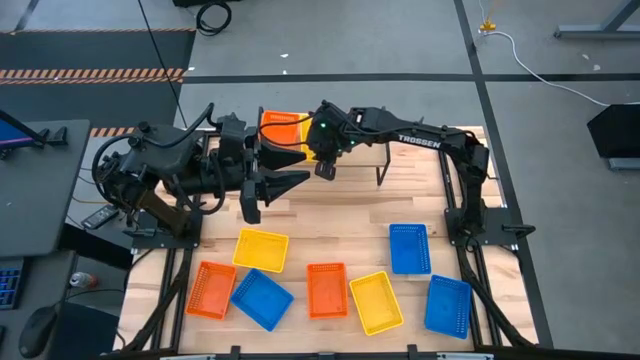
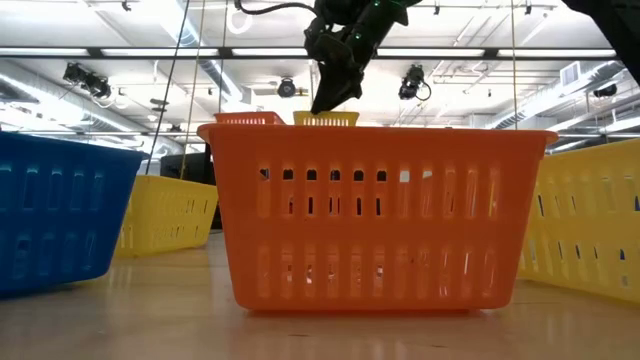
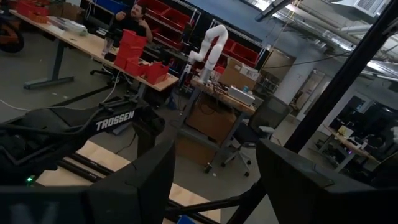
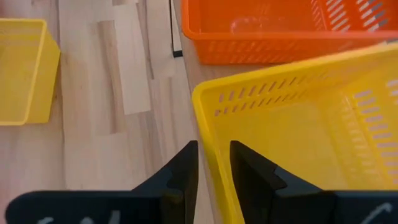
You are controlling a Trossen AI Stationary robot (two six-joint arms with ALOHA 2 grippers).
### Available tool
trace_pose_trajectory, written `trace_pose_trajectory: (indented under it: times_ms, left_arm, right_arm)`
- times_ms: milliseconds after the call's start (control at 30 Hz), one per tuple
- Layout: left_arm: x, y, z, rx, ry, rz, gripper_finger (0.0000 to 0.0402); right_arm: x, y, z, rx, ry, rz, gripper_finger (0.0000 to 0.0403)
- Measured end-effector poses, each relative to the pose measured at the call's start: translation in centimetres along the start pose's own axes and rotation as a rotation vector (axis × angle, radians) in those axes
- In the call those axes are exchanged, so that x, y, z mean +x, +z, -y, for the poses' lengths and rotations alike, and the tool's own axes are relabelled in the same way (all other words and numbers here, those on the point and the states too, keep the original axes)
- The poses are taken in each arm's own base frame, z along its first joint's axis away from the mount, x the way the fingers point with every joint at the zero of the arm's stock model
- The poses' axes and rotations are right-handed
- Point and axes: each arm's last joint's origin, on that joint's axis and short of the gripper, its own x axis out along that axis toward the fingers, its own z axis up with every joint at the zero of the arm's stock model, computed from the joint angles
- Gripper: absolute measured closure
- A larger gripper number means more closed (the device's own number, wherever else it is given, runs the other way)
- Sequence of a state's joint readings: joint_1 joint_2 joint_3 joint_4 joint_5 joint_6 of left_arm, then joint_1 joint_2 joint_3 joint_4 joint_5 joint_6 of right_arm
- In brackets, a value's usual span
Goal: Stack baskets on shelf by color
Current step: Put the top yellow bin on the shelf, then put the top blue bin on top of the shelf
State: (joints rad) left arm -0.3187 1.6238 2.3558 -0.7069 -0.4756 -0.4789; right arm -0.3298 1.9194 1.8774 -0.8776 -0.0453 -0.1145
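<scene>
My right gripper is over the shelf at the table's far side, part open around a yellow basket's rim. An orange basket stands right beside it on the shelf; both rims show in the low view, orange and yellow, under the gripper. My left gripper hovers open near the shelf's left end and touches nothing. Several other baskets stand on their bottoms on the table's near half, among them yellow, orange and blue. My right gripper straddles the yellow basket's side wall near a corner, one finger outside and the other inside the basket. The fingers come from above, pointing down. Whether the basket's bottom rests on the shelf, I cannot tell.
The near row also holds an orange, a blue, a yellow and a blue basket. Bare wood lies between this row and the shelf. The shelf's black leg stands right of my right gripper.
</scene>
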Motion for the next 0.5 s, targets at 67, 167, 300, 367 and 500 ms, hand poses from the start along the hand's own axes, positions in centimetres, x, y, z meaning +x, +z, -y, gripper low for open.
trace_pose_trajectory:
  times_ms: [67,167,300,367,500]
  left_arm:
    - [0.0,0.0,0.0,0.001,0.000,0.000,0.0171]
    - [0.0,0.0,0.0,0.005,0.002,-0.003,0.0171]
    - [0.0,-0.1,0.0,0.029,0.003,-0.005,0.0171]
    - [0.0,-0.1,-0.1,0.034,0.008,-0.012,0.0171]
    - [0.1,-0.5,-0.5,0.060,0.034,-0.051,0.0171]
  right_arm:
    - [-0.5,0.1,0.0,0.010,0.000,0.005,0.0302]
    - [-1.5,0.6,0.0,0.009,-0.002,0.022,0.0300]
    - [-3.3,1.4,0.0,0.007,-0.001,0.041,0.0292]
    - [-4.3,1.6,0.0,0.008,0.000,0.034,0.0288]
    - [-6.3,1.9,-0.1,0.045,0.022,0.011,0.0279]
